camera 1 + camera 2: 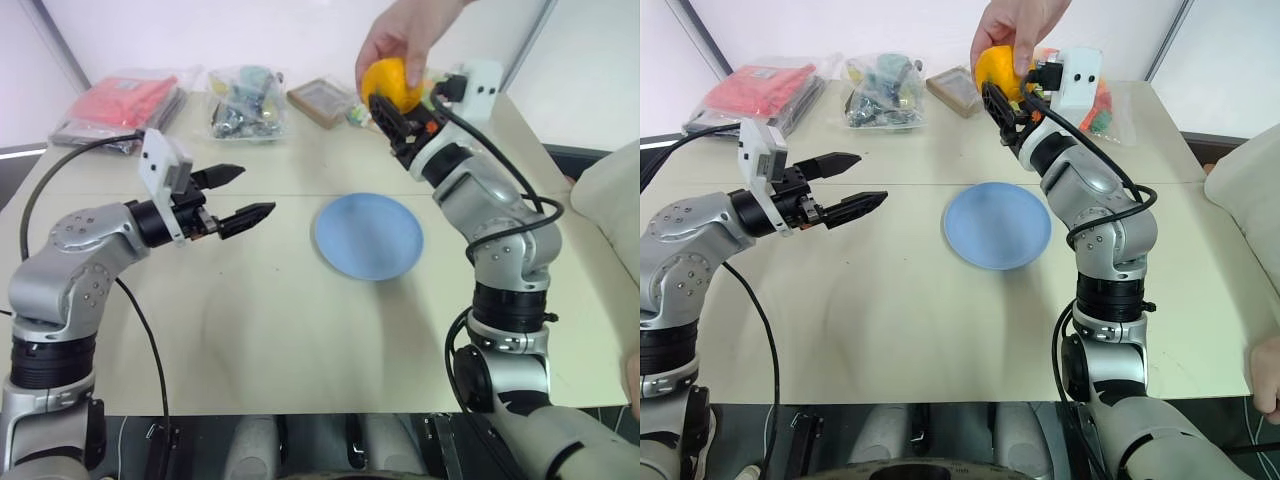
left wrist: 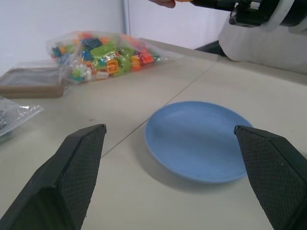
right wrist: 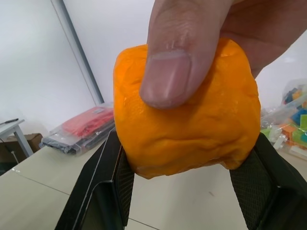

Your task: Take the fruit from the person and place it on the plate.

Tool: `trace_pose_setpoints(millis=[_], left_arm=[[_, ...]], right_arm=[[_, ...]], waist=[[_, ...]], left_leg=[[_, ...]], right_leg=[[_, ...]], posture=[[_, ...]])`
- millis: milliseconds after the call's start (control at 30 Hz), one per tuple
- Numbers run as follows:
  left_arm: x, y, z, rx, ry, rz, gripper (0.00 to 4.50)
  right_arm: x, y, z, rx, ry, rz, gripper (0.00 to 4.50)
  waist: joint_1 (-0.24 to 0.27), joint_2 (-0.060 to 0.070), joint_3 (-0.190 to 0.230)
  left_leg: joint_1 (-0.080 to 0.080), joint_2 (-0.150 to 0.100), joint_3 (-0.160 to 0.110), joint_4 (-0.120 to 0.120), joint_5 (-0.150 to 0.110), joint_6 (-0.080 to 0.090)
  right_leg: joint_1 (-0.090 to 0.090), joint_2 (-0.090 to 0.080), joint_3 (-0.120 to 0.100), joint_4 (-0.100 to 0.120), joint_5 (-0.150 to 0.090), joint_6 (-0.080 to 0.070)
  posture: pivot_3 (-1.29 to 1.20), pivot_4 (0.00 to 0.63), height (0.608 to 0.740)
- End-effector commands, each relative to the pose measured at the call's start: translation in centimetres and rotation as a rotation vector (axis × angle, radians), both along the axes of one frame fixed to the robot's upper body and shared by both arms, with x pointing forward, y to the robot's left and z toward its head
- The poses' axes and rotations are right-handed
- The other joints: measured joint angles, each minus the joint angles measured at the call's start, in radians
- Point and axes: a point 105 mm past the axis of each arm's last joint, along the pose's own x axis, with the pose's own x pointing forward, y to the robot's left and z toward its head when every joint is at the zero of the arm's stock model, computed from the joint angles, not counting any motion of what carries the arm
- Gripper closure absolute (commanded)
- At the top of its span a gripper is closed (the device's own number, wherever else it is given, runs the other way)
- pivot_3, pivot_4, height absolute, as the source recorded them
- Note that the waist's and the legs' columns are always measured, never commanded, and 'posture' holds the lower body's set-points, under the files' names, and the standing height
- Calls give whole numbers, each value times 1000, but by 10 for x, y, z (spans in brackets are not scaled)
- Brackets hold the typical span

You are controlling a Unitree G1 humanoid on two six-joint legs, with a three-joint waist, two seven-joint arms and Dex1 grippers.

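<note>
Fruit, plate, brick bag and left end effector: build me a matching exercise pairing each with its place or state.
Things:
1. fruit
2. plate
3. bag of coloured bricks
4. left end effector

States:
A. open, holding nothing
B. lying flat on the table, nothing on it
C. between the right end effector fingers, with the person's hand on it too
D. at the table's far edge

Pairs: 1-C, 2-B, 3-D, 4-A

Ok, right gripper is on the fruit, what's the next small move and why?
Probably hold and wait for release: the right gripper is shut on the fruit, but the person's hand still pinches it from above. Then carry it down to the plate.
</note>
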Motion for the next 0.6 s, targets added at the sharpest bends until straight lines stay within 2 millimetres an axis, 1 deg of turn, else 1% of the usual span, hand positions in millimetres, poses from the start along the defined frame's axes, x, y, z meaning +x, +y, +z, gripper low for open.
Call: trace_pose_setpoints(millis=[33,133,200,233,267,333,433,600], left_arm=[[-4,1,12,5,-56,-2,0],[-4,2,8,17,-35,3,0],[-10,6,0,35,20,-16,0],[-12,8,-4,44,40,-24,0],[-14,10,-6,50,59,-27,0],[-16,14,-10,63,85,-27,0],[-19,18,-17,94,111,-30,0],[-20,18,-24,94,124,-28,0]], right_arm=[[-8,0,5,-56,-31,9,2339],[-6,-2,-11,-118,25,-4,2339],[-2,-10,-62,-269,226,-40,2339],[-3,-14,-78,-309,287,-45,2339],[-5,-15,-87,-327,317,-46,2339],[-8,-15,-93,-331,332,-37,2339],[-13,-13,-106,-390,351,-26,2339],[-16,-15,-128,-430,404,-32,2339]], waist=[[0,0,0],[1,0,0],[-1,0,0],[-1,0,0],[0,0,0],[0,1,0],[-4,1,1],[1,1,1]], left_leg=[[0,0,0,0,0,0],[0,0,0,0,0,0],[0,0,0,0,0,0],[0,0,0,0,0,0],[0,0,0,-1,0,0],[0,0,0,-1,0,0],[-1,0,0,-1,0,0],[-1,0,0,-2,0,0]], right_leg=[[0,0,0,0,0,0],[0,0,0,0,0,0],[0,0,0,0,0,0],[0,0,0,0,0,0],[0,0,0,-1,0,0],[-1,0,0,-1,0,0],[-2,0,1,-1,0,0],[-2,0,0,-1,0,0]], posture=[[0,150,731],[0,150,731],[0,150,731],[0,150,731],[0,150,731],[0,150,731],[0,150,731],[0,150,731]])
